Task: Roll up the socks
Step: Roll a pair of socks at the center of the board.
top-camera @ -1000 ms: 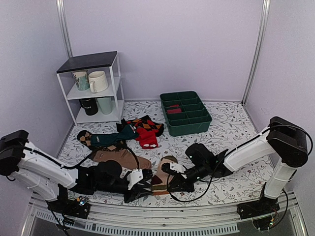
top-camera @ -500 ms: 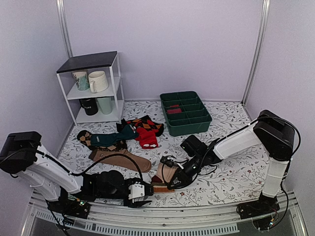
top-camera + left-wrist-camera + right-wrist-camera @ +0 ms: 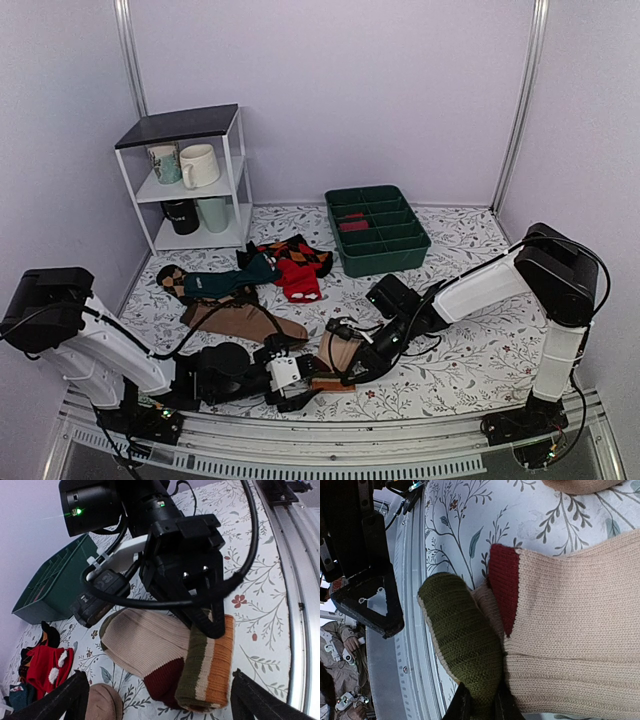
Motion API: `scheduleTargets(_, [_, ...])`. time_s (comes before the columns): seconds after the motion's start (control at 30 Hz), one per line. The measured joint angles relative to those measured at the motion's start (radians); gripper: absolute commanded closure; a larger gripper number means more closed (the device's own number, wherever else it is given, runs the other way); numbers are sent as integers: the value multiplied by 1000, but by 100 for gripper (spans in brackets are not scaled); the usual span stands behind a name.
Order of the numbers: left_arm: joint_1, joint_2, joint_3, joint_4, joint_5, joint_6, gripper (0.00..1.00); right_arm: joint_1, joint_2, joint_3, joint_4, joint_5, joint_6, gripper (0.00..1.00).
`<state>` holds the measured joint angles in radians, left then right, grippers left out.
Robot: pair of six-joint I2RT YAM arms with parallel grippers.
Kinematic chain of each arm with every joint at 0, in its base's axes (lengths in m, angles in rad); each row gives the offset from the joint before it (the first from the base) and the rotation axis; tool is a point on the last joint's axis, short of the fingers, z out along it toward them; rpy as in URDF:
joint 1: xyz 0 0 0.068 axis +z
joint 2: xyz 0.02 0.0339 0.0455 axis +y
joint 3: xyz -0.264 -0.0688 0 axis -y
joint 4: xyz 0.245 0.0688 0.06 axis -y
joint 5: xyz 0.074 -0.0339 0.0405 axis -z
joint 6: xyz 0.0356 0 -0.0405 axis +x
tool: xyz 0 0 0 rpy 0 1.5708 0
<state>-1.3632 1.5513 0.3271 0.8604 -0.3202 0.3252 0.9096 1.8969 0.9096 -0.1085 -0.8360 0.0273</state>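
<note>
The socks (image 3: 145, 640) lie near the table's front edge, beige with a maroon heel. Their striped foot end is wound into a short roll (image 3: 207, 670) of olive, cream and orange bands. My left gripper (image 3: 160, 676) is wide open, one finger on each side of the socks, touching nothing. My right gripper (image 3: 481, 705) is shut on the olive end of the roll (image 3: 465, 635), with the beige leg (image 3: 580, 620) beside it. From above, the socks (image 3: 338, 352) sit between the left gripper (image 3: 306, 380) and the right gripper (image 3: 347, 373).
A plain brown sock (image 3: 245, 322) lies just behind my left arm. Behind it are a teal sock (image 3: 225, 283) and red-and-black argyle socks (image 3: 295, 262). A green divided tray (image 3: 377, 230) stands at the back, a white shelf (image 3: 190, 180) with mugs at the back left. The metal front rail (image 3: 295, 605) runs close by.
My left gripper has gone from nearly shut to wide open, letting go of the socks' roll. The right gripper has stayed in place and kept its hold on the roll.
</note>
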Motion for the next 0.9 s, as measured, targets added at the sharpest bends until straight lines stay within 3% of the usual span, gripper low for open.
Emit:
scheduleTargets(0.17, [-1, -1, 22, -20, 88, -22, 2, 0, 0, 0, -2, -1, 3, 92])
scheduleTargets(0.43, [6, 29, 34, -76, 247, -68, 25, 0, 0, 0, -6, -2, 3, 92])
scheduleTargets(0.9, [72, 107, 50, -72, 289, -117, 24, 0, 0, 0, -8, -4, 10, 93])
